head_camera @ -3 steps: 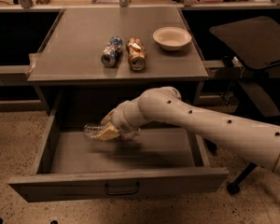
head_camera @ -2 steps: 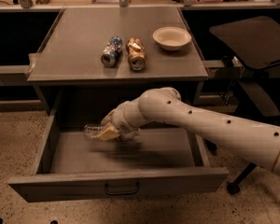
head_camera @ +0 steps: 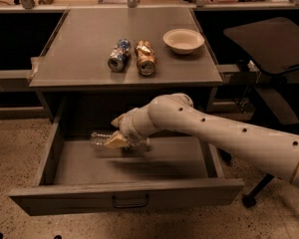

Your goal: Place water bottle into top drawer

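Observation:
The top drawer [head_camera: 127, 199] is pulled wide open under the table, its grey front with a small dark loop handle facing me. The water bottle [head_camera: 98, 139], clear crinkled plastic, lies on its side inside the drawer space, just above the floor at the left middle. My gripper [head_camera: 117, 134] reaches in from the right on the white arm and is opening over the water bottle, with a tan finger [head_camera: 114, 142] across its body. The bottle's right end shows below the wrist.
On the table top [head_camera: 79, 59] lie a blue-silver can [head_camera: 118, 56] and a gold-brown can [head_camera: 145, 57], with a pale bowl [head_camera: 183, 40] to their right. A black office chair [head_camera: 269, 49] stands at the right. The floor is speckled.

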Robot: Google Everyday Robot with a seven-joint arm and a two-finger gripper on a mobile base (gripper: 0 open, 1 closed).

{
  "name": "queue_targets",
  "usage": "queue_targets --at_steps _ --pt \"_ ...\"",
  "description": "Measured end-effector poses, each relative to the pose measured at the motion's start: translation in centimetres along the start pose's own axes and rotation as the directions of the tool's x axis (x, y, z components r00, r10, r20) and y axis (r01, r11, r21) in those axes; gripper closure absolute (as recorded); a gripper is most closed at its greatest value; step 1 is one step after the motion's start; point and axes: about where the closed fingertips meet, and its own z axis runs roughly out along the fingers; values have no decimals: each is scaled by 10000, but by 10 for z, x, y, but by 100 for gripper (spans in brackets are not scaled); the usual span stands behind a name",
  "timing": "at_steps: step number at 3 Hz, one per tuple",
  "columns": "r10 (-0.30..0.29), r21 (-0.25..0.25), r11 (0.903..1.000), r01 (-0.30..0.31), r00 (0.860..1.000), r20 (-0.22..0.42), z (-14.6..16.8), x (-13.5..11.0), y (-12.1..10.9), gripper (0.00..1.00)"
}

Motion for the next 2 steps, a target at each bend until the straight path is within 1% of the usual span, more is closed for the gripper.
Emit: queue_targets --at_steps 1,2 --pt "0 1 10000 0 10000 0 0 0 0 0" --pt "0 1 10000 0 10000 0 0 0 0 0"
